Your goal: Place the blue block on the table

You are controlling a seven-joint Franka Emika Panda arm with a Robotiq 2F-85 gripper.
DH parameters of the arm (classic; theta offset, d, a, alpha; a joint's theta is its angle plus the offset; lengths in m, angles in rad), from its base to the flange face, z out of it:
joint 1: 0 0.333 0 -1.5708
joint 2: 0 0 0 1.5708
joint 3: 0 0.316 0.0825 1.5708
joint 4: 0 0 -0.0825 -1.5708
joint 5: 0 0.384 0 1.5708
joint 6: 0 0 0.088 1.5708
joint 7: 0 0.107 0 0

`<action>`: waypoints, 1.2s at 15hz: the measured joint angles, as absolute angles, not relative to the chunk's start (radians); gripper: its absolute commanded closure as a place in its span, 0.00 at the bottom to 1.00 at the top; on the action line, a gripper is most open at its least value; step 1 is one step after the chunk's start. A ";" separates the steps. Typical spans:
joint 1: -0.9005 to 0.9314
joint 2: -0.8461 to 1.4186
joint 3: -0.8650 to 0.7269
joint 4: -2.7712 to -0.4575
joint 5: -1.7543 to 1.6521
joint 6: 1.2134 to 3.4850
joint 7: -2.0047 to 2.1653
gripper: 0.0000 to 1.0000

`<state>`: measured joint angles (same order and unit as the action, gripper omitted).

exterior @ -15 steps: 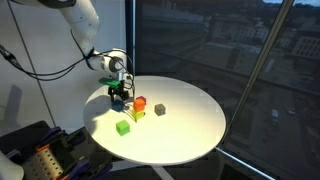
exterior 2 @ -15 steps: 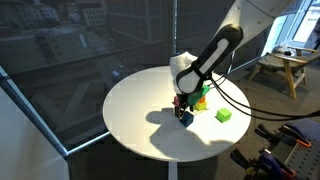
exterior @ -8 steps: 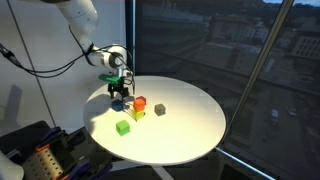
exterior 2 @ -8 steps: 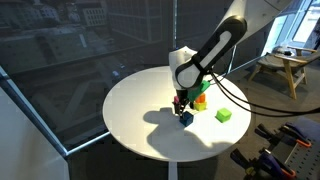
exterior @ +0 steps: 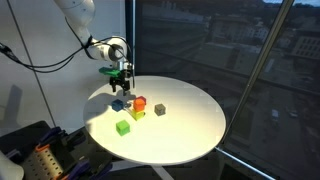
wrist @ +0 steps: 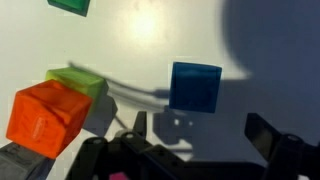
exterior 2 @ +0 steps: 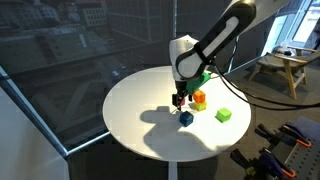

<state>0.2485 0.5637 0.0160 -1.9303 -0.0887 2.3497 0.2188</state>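
The blue block (exterior: 119, 103) rests alone on the round white table (exterior: 190, 125). It also shows in the other exterior view (exterior 2: 185, 118) and in the wrist view (wrist: 195, 87). My gripper (exterior: 120, 78) hangs open and empty straight above it, clearly apart from it (exterior 2: 180, 97). In the wrist view the two fingers (wrist: 200, 130) stand wide to either side, below the block in the picture, with only bare table (wrist: 150, 30) between them.
A red-orange block (exterior: 139, 103) sits on a yellow-green block (wrist: 80, 80) just beside the blue one. A loose green block (exterior: 123, 126) lies nearer the table edge and a dark grey cube (exterior: 159, 109) further in. Large windows stand behind the table.
The gripper was down at the blue block and has lifted straight up. The block stays on the table, free of the fingers.
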 measured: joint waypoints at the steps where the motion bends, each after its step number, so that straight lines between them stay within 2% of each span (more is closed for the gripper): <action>1: 0.248 0.552 0.014 -1.936 -0.089 2.350 0.228 0.00; 18: 0.196 0.332 0.009 -2.031 -0.088 2.203 0.297 0.00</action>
<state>0.1959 0.3316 0.0085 -2.0311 -0.0876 2.2029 0.2969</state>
